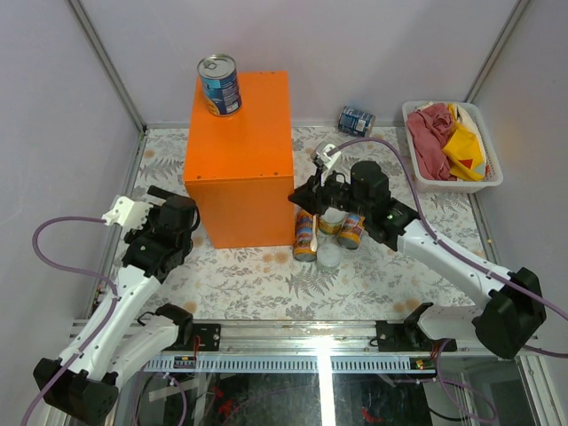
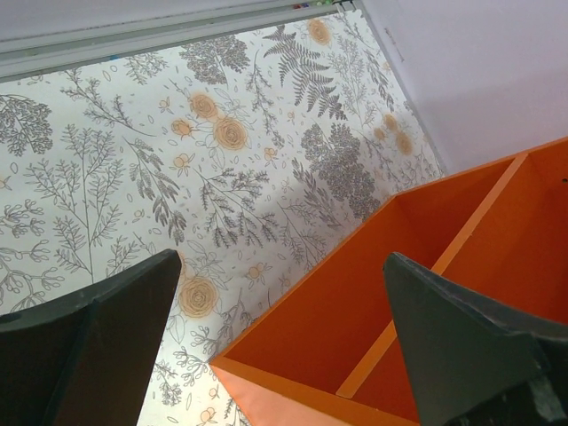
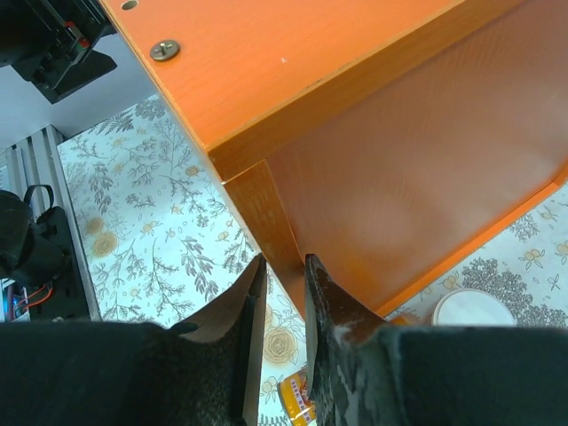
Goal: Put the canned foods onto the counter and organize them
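**One can on the counter, my left gripper empty**

My left gripper (image 2: 282, 266) hangs well above the table at the left side of the counter (image 1: 240, 169). Its fingers (image 2: 98, 346) are spread wide with nothing between them. Through its camera I look into the orange box's open side, where a divider runs across the inside.

My right gripper (image 3: 282, 293) is at the counter's right side, toward the near end. Its fingers are drawn almost together, leaving only a thin slit.

One blue can (image 1: 219, 84) stands upright on top of the counter, at its far left corner. A second blue can (image 1: 356, 120) lies on its side on the flowered table (image 1: 266, 284), at the far end between the counter and the white basket (image 1: 493, 173). The basket holds a red cloth (image 1: 430, 133) and a yellow cloth (image 1: 466, 146).

More cans huddle on the table just right of the counter's near right corner, below my right wrist. A yellow-orange can (image 1: 304, 240) sits just beside the box, and another yellow-orange can (image 1: 352, 231) sits further right. A pale-lidded can (image 1: 328, 256) is between the two on the near side. Something pale just beyond it is mostly covered by my wrist, and I cannot tell what it is.
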Robot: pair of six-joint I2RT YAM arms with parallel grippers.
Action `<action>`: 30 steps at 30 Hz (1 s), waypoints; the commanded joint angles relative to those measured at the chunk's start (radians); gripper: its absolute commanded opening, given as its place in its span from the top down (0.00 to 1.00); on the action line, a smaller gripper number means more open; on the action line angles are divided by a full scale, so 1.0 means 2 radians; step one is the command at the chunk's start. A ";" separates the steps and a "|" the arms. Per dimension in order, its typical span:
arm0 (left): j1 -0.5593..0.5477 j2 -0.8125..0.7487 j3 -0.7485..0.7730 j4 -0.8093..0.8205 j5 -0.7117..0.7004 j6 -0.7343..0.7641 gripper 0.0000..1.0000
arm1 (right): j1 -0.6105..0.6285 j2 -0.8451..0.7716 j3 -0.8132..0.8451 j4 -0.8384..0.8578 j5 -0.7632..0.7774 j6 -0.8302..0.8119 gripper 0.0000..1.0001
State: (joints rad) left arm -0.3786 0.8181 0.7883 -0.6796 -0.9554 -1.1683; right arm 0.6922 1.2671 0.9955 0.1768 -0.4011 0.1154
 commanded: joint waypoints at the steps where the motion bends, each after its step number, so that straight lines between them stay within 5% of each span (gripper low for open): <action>1: -0.001 0.022 -0.005 0.073 0.020 0.017 0.03 | 0.013 -0.053 0.001 0.018 -0.028 0.042 1.00; 7: -0.001 0.025 -0.007 0.077 0.023 0.013 0.03 | 0.020 -0.047 0.014 -0.011 -0.020 0.043 0.96; 12: -0.001 0.012 -0.007 0.042 0.018 -0.019 0.03 | 0.019 -0.053 0.031 -0.035 0.029 0.040 0.35; 15: -0.001 -0.003 -0.007 0.013 0.016 -0.044 0.03 | 0.019 -0.052 0.048 -0.055 0.045 0.038 0.23; 22: -0.001 -0.044 -0.005 -0.029 0.026 -0.076 0.03 | 0.020 -0.084 0.066 -0.108 0.128 0.057 0.18; 30: -0.001 -0.068 -0.006 -0.020 0.049 -0.038 0.05 | 0.013 -0.052 0.134 -0.189 0.359 0.102 0.11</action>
State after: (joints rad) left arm -0.3771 0.6956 0.7826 -0.7208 -0.8734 -1.2812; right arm 0.7265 1.1095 1.1492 -0.1234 0.0257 0.2604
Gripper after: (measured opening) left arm 0.958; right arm 0.867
